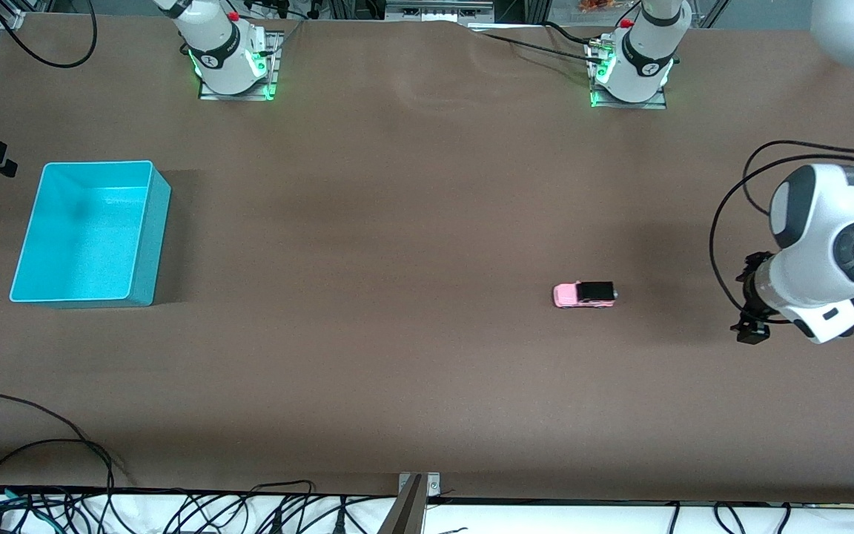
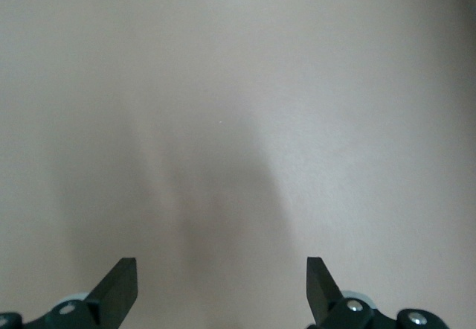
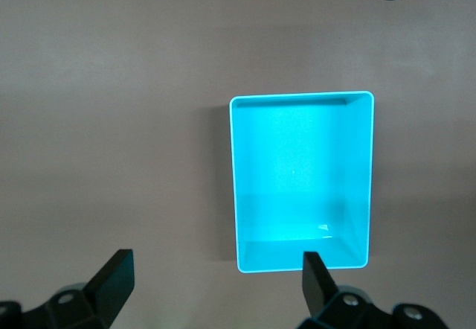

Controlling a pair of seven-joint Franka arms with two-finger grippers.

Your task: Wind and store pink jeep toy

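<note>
So far the jeep (image 1: 583, 294) sits untouched on the desk, well apart from the bin (image 1: 147, 245). Left gripper (image 2: 222, 288) hovers nearby, right gripper (image 3: 216, 280) over the bin, both jaws released. Small rolling wheels risk scooting it away mid-grasp.

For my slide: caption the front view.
Pink jeep on table beside open left gripper; empty teal bin at the right arm's end.

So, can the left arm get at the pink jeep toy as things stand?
Probably yes. The pink jeep toy sits alone on bare table toward the left arm's end, nothing around it, and the left gripper hangs open over bare table.
</note>
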